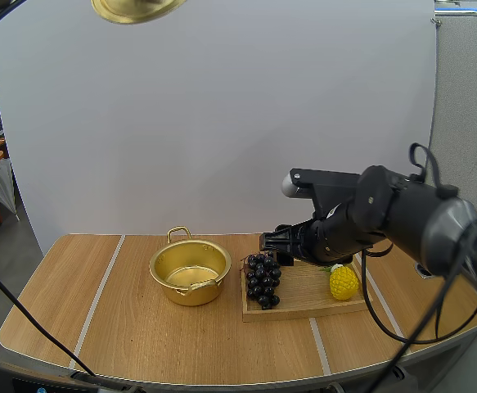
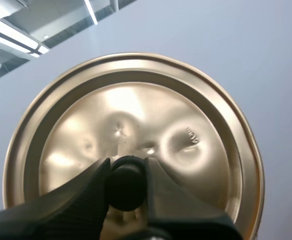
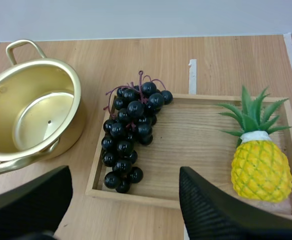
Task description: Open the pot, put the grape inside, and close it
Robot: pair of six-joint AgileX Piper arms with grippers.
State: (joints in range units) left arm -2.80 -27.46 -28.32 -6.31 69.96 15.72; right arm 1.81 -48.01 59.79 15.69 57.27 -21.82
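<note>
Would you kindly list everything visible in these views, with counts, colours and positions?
pot: one, gold, open and empty, on the table left of the tray
lid: one, gold with a black knob, held up in the air
grapes: one bunch, dark, at the tray's left edge, nearest the pot
pineapple: one, yellow with green leaves, at the tray's right end
tray: one, wooden, on the table
table: one, light wood, pale stripes
left gripper: black, shut on the knob
right gripper: black, open, above the grapes
</note>
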